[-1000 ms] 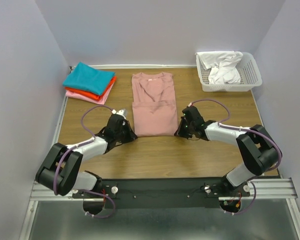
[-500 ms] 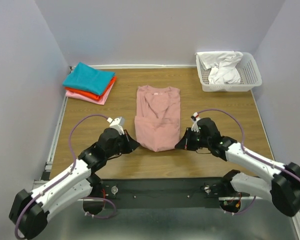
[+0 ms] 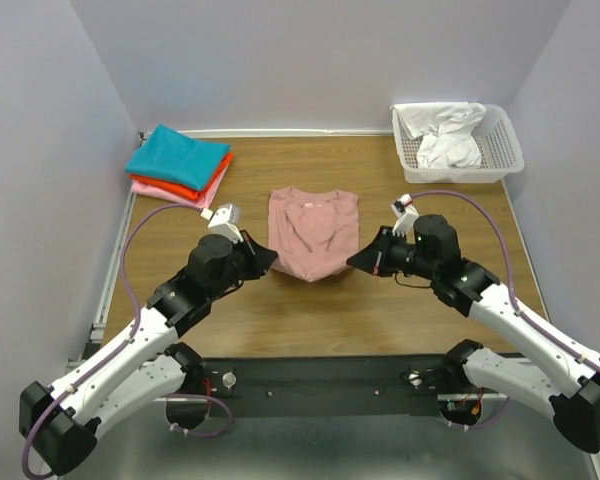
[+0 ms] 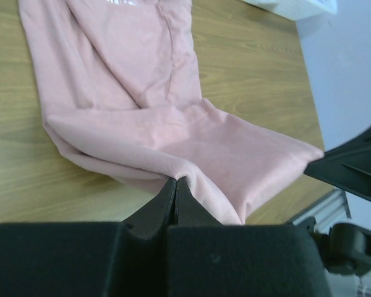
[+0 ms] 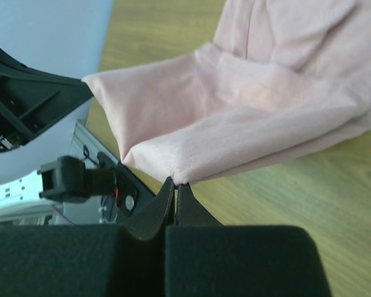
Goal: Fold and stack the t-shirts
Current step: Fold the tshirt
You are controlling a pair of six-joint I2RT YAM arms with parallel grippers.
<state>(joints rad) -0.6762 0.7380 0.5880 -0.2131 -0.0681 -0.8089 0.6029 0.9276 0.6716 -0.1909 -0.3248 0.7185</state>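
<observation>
The dusty-pink t-shirt (image 3: 313, 232) lies mid-table, its near end lifted and carried over the part on the wood. My left gripper (image 3: 268, 259) is shut on the near left corner; the left wrist view shows the pink cloth (image 4: 173, 142) pinched at the tips of my left gripper (image 4: 175, 180). My right gripper (image 3: 355, 261) is shut on the near right corner; the pink cloth (image 5: 247, 117) also shows in the right wrist view, at the tips of my right gripper (image 5: 175, 183). A stack of folded teal, orange-red and pink tees (image 3: 179, 163) sits at the back left.
A white mesh basket (image 3: 498, 148) holding white cloth (image 3: 442, 135) stands at the back right. Grey walls enclose the table on three sides. The metal rail with the arm bases (image 3: 320, 378) runs along the near edge.
Both arms have risen and moved toward the far side, carrying the shirt's near edge up and over. The shirt's outline has grown shorter, its near end folding over.
</observation>
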